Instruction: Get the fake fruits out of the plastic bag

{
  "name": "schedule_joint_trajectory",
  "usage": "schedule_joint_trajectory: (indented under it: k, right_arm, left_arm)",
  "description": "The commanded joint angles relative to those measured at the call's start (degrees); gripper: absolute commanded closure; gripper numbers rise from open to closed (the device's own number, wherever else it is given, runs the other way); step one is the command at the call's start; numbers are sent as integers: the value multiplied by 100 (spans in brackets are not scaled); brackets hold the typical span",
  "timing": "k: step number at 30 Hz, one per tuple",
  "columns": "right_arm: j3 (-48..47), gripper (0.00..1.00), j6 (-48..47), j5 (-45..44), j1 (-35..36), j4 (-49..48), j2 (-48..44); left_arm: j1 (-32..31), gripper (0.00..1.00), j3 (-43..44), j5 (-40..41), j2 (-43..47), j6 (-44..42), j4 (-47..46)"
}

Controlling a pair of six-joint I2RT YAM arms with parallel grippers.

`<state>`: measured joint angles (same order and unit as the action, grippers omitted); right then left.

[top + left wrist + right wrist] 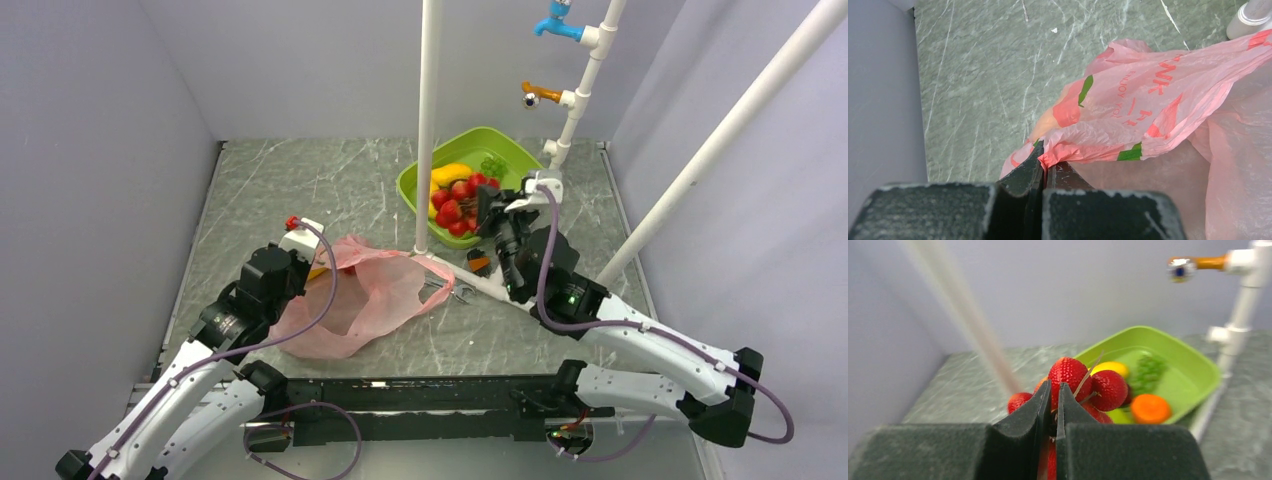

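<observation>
L gripper [1044, 159] sits closest to the lens, jaws closed on a bunched edge of the plastic bag [1148, 95]. Bag edge is held up off worktop [988, 75], mouth open. A yellowish shape [1047, 124] shows thru the film near the pinch, prob. a fruit left inside. R gripper [1054, 389] is clamped on the stem of the red cluster [1070, 374] at the green tub [1193, 360]; hanging or resting, can't tell. Bag is thin, crinkly, v. light, tears easily, so hold it by hem or handle. Fruits are hard, glossy, slippery: take stems or narrow ends, not round bodies.
</observation>
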<state>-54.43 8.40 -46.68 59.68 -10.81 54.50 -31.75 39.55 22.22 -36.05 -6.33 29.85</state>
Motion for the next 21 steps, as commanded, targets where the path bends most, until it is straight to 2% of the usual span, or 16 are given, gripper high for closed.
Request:
schedule_joint_trajectory:
  k: [1,9,13,16,18,21]
  right_arm:
    - [-65,100,-299,-632,-872,-139,34]
    - [-373,100,228,295,-2544,116,1263]
    - [-704,100,310,536,-3267,-455,2302]
    - [-1672,100,812,884,-3895,82,3338]
    - [-2632,100,1073,1021,-4120,657,4002]
    - [-3489,100,1209,1288,-4318,1164,4726]
  left_arm:
    - [-24,100,79,32,-31,66,-82]
    - [-19,100,78,30,-113,64,-77]
    - [-20,100,87,45,-182,57,-80]
    - [-20,100,96,72,-224,63,-55]
    - [-24,100,90,95,-207,63,-50]
    - [-19,100,67,127,-145,62,-68]
